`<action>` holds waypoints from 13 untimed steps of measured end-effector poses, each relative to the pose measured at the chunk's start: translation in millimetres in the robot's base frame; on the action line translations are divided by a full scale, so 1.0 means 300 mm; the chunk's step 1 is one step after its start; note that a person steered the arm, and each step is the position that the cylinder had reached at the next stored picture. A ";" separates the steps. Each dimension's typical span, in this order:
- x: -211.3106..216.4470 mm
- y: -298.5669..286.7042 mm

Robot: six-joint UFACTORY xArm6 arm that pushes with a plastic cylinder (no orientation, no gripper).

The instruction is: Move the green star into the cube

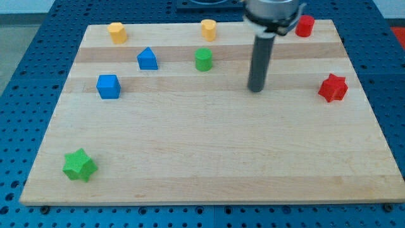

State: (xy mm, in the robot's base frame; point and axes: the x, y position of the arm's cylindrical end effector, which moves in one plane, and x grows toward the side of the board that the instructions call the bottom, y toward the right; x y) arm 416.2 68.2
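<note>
The green star [80, 165] lies near the bottom-left corner of the wooden board [209, 139]. The blue cube [108, 87] sits at the left, well above the star. My tip [255, 89] rests on the board right of centre, far to the right of both and above the star. It touches no block.
A blue house-shaped block [147, 58] and a green cylinder [203, 59] stand in the upper middle. Two yellow blocks [116, 31] [209, 29] sit along the top edge. A red block [305, 25] is at the top right and a red star [333, 87] at the right.
</note>
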 end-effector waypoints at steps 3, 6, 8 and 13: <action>0.413 -0.499; 0.670 -0.914; 0.646 -0.956; 0.345 -1.030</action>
State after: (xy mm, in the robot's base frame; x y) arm 519.6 -240.7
